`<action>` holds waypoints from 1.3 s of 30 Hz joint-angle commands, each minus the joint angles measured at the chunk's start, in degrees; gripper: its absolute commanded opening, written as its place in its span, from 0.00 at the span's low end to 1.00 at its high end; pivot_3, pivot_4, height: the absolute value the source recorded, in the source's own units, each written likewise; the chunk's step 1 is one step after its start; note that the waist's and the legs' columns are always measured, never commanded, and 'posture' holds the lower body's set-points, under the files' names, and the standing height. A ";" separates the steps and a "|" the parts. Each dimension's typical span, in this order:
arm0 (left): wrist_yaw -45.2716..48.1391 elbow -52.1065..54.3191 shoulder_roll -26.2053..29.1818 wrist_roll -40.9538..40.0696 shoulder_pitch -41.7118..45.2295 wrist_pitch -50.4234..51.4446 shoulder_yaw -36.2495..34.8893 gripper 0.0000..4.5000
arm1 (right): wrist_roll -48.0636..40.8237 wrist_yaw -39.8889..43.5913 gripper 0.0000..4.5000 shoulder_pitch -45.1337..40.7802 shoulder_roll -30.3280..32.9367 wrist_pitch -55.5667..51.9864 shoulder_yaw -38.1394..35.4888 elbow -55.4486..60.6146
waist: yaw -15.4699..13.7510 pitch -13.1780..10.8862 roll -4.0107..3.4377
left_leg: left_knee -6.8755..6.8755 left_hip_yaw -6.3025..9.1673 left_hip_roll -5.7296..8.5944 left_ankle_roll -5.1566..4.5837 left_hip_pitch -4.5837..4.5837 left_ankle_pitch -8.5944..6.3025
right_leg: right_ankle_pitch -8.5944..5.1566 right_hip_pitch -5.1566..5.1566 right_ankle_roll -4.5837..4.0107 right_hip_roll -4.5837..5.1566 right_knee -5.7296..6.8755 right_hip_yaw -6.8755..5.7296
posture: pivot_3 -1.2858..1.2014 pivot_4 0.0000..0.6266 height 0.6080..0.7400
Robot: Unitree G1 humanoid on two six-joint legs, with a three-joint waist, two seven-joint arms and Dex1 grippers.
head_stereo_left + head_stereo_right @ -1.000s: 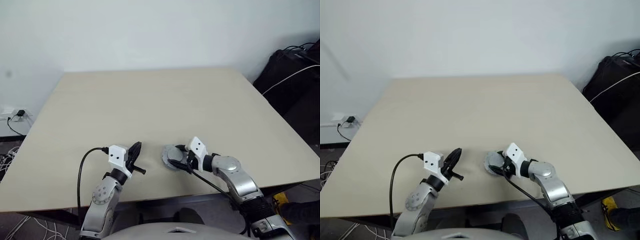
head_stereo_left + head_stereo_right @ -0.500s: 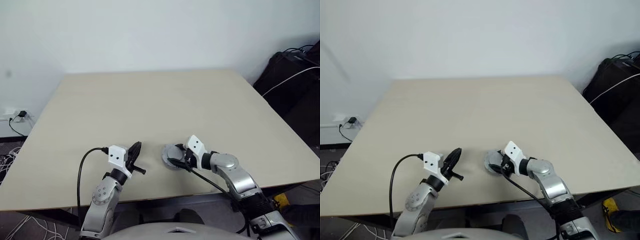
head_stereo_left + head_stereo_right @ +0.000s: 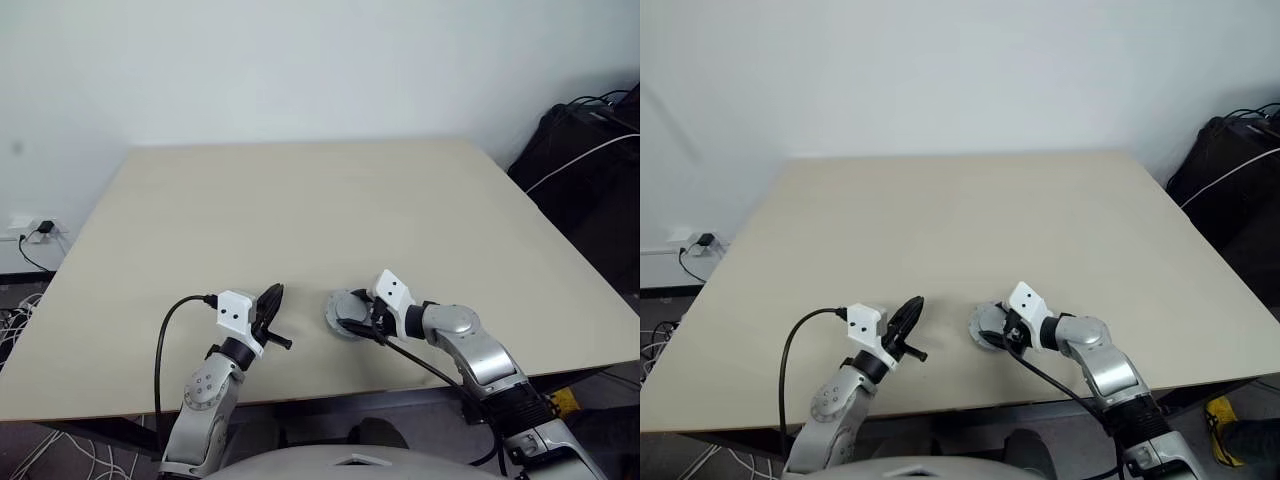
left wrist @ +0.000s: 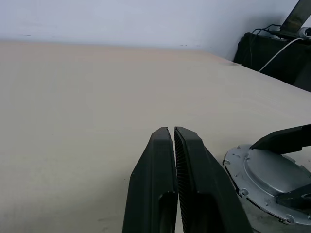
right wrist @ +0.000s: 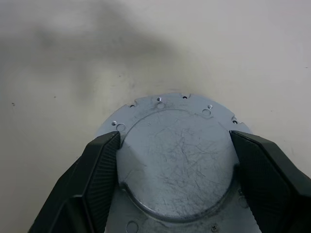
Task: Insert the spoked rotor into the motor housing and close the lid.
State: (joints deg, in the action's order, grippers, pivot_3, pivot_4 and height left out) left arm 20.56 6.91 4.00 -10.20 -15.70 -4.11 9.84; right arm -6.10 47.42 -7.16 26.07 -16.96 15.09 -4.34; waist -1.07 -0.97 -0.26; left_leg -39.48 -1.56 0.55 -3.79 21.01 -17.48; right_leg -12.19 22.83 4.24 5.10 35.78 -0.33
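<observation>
A: As the bench (image 3: 300,220) now stands, what goes on the list?

B: Item one, lid (image 5: 177,160): grey disc with notched edge and raised centre, lying flat on the bench near its front edge, just ahead of the right arm. Item two, right gripper (image 5: 175,160): angled down over the lid, fingers (image 5: 97,170) spread wide, one on each side of the raised centre and at or touching its rim. Whether they press it or merely bracket it, I cannot tell.

A: And the left?

B: Item three, left gripper (image 4: 174,133): fingers pressed together, nothing between them, held level above the bench just beside the lid and clear of it.

A: Rotor and housing?

B: Not listed as separate pieces. Nothing spoked or copper-wound lies loose on the bench. The lid appears to sit on something, since its edge stands a little off the surface in the left wrist view, but what is beneath is hidden.

A: So, progress?

B: Judged late. If rotor and housing are under the lid, insertion is done and the lid is placed. Remaining, by my reading: seating or turning the lid home, then letting go. I cannot confirm it is fully closed.

A: Risk?

B: The lid sitting skewed, or shifting as the right fingers part from it.
</observation>
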 commanded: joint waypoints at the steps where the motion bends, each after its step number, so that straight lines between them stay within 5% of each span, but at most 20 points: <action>1: 0.16 0.96 -0.46 -0.44 0.43 -0.79 0.29 0.04 | 2.25 -1.57 0.73 0.31 0.90 -1.37 0.24 -2.32 | 0.00 0.00 0.00 | 0.00 0.00 0.00 0.02 0.00 -0.01 | 0.00 0.00 0.01 0.01 0.00 0.00 | 0.52 0.00 1.00; 33: -0.93 2.44 -0.48 -0.22 0.37 1.11 0.94 0.04 | 4.54 -2.01 0.73 0.30 2.75 0.89 2.36 -3.93 | -0.01 -0.05 0.04 | 0.01 0.03 0.00 0.19 0.03 -0.11 | -0.05 0.01 0.09 0.10 -0.03 -0.04 | 0.52 0.00 1.00; 39: -7.26 2.29 -2.02 2.50 5.31 13.68 1.07 0.04 | 4.51 -2.33 0.73 0.22 2.31 0.65 2.66 -3.90 | -0.07 -0.10 0.11 | 0.01 0.08 0.00 0.22 0.04 -0.13 | -0.06 0.00 0.10 0.12 -0.03 -0.11 | 0.52 0.00 1.00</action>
State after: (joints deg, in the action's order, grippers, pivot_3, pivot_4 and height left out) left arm 15.30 7.04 2.62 -8.86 -12.67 6.27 10.65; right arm -4.60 46.12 -7.77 27.15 -14.27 16.97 -5.41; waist -1.14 -1.07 -0.15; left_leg -39.47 -1.47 0.55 -3.58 21.06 -17.60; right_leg -12.25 22.82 4.35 5.21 35.74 -0.46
